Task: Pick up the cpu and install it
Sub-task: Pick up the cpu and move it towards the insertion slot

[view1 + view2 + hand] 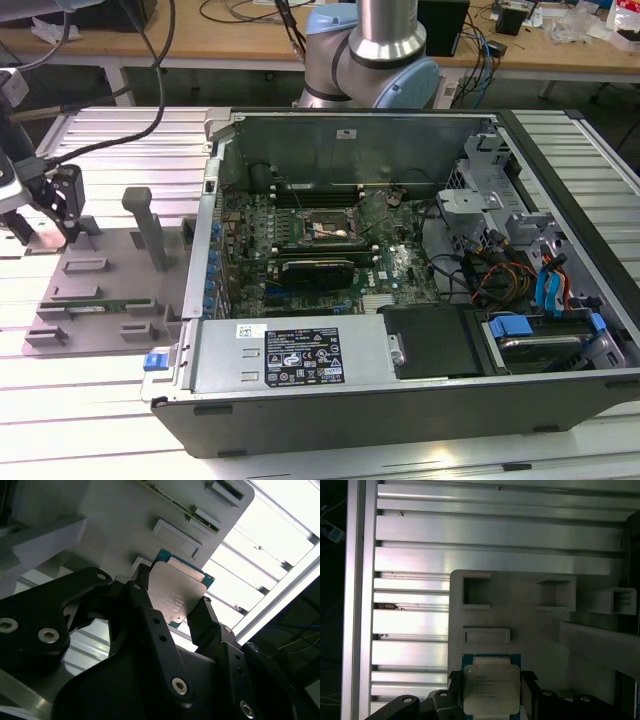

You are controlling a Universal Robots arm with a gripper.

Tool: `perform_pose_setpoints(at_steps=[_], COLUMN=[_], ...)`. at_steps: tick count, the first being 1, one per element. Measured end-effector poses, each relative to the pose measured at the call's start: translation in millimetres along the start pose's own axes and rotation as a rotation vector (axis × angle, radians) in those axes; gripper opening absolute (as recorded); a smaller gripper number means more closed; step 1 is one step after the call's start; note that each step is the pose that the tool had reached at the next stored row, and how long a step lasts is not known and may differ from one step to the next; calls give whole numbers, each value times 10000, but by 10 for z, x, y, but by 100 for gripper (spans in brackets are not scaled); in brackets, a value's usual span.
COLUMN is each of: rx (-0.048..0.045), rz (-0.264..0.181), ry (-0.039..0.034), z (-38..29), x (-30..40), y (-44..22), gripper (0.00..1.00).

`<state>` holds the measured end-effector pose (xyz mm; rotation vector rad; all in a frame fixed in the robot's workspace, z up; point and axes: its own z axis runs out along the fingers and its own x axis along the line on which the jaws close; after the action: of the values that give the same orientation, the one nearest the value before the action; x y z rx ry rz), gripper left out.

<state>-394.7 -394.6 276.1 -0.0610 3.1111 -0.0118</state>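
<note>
The cpu [176, 596] is a flat square chip with a silver-grey top and a green rim; it also shows in the first wrist view [490, 689]. My gripper [173, 600] is shut on it, one black finger [141, 587] against each of two opposite edges. In the exterior view the gripper [45, 225] hangs over the far corner of the grey fixture plate [110, 265] at that view's left. The dark socket frame [325, 230] on the green motherboard [400, 268] lies inside the open computer case, well toward the exterior view's right of the gripper.
The fixture plate carries raised blocks, an upright grey post [150, 225] and a long green memory stick [95, 305]. It rests on a ribbed aluminium table [495, 530]. The case wall [205, 230] stands between plate and motherboard. Drive cages and cables [520, 270] crowd the case's other end.
</note>
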Motion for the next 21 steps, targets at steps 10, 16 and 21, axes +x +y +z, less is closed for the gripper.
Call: perform_pose_setpoints(at_steps=[10,16,21], rx=[0,0,0], rz=[0,0,0], ry=[0,0,0], z=[-172,-252,-306], x=[-5,-8,-9], y=[0,1,1], gripper=[55,55,55])
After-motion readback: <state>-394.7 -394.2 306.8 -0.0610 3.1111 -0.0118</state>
